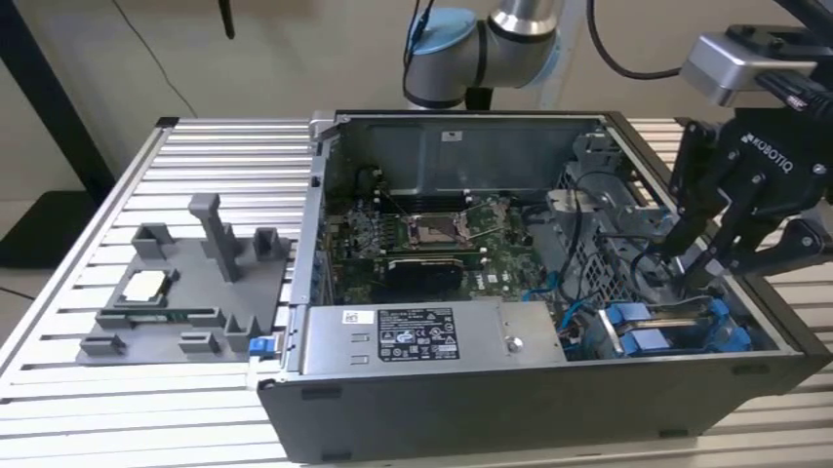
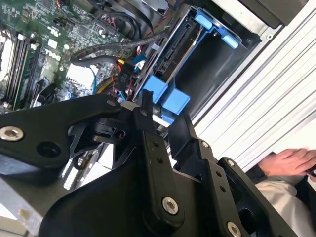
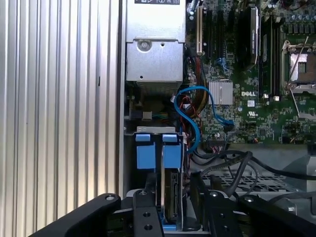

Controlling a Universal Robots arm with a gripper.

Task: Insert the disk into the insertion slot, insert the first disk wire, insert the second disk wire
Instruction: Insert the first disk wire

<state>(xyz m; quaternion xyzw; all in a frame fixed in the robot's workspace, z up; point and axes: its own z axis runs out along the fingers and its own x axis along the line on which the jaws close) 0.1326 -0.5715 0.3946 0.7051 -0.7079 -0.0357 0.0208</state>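
While hand (image 1: 684,283) part-open hovers above disk (image 3: 171,197) bay | disk ×1, edge-up in computer case (image 1: 521,419) corner bay | blue tabs (image 3: 143,150) ×2, first wrist view | person's hand (image 2: 291,162) ×1, second wrist view

- exterior view: raised, set well back, looking obliquely down into the open computer case (image 1: 430,409) on the tabletop (image 1: 78,409);
- both wrist views: close, looking past the end effector (image 2: 155,111); both take in the disk (image 3: 170,192) bay.
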